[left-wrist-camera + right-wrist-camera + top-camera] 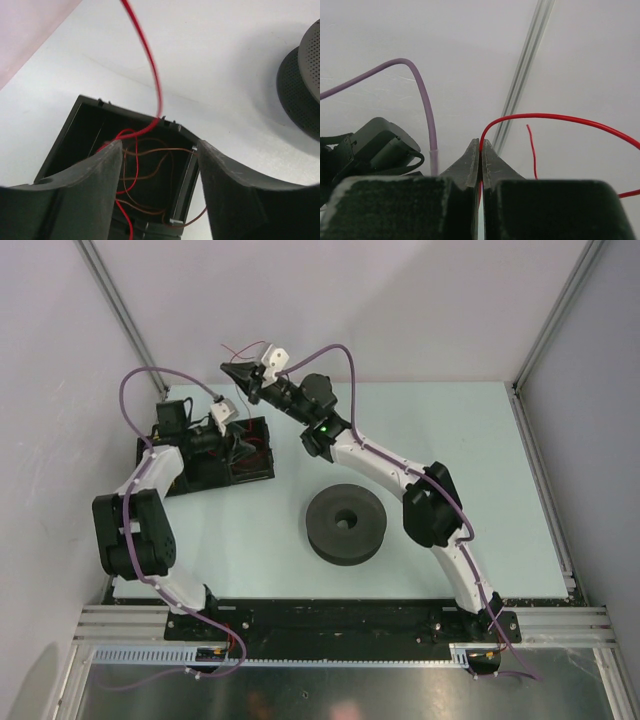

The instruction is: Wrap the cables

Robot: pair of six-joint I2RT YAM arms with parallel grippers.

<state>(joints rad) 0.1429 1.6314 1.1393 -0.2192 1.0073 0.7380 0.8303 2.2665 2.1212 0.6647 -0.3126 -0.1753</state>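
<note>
- Right gripper [480,147], in the upper left of the top view, is clamped tight on a red strand of the cables [560,118]. In its wrist view the jaws meet with only the wire between them. The strand arcs off to the right of that frame, with a loose end hanging near it.
- Left gripper [160,149] hovers over the black box [75,116] at the left of the table [480,440], jaws spread wide with nothing gripped.
- Most of the cables lie tangled inside that box, red and brownish loops together. One red strand climbs over the far rim and leaves the top of the left wrist view. I judge it is the strand the right gripper holds, though it is too thin to trace in the top view.
- Dark grey spool [345,525] lies flat at the table's centre, hole up, touching no wire and no gripper.
- From the held strand, the spool lies toward the lower right of the top view, well apart. The right arm [380,465] passes just beside the spool, so it is the nearer one, and it already has the wire.
- Wrapping looks not yet begun. The next move likely calls for carrying the held end to the spool while slack pays out of the box, where the wire could snag on the rim.
</note>
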